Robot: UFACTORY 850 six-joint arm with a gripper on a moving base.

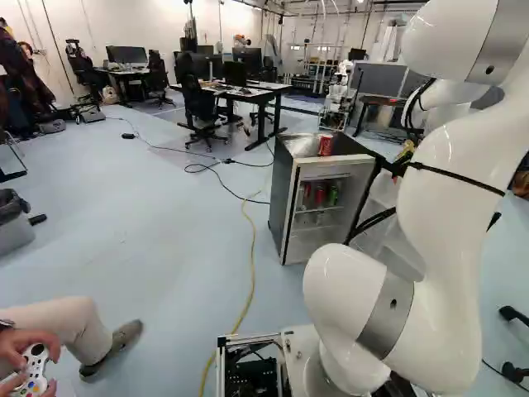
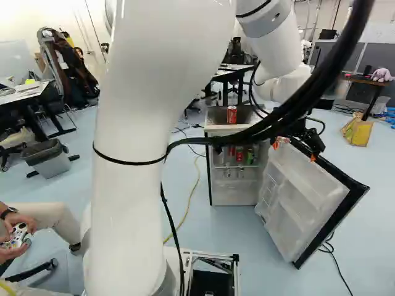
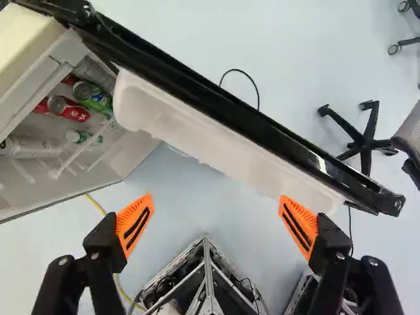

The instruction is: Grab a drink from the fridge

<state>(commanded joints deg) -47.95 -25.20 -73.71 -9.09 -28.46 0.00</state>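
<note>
"How did the gripper (image 3: 216,200) stand?"

"Spread wide, nothing between its fingers, the open door (image 3: 223,110) just ahead."

"And the drinks?"

"The cans (image 3: 72,111) stood in the fridge (image 1: 283,198), ahead of it and off to one side. A red can (image 2: 231,115) sat on top."

"What might have gone wrong?"

"Swinging straight toward those inside could have knocked the door shut, since it hung so near the path. Reaching in that wide could have toppled a neighbour; they stood close together."
</note>
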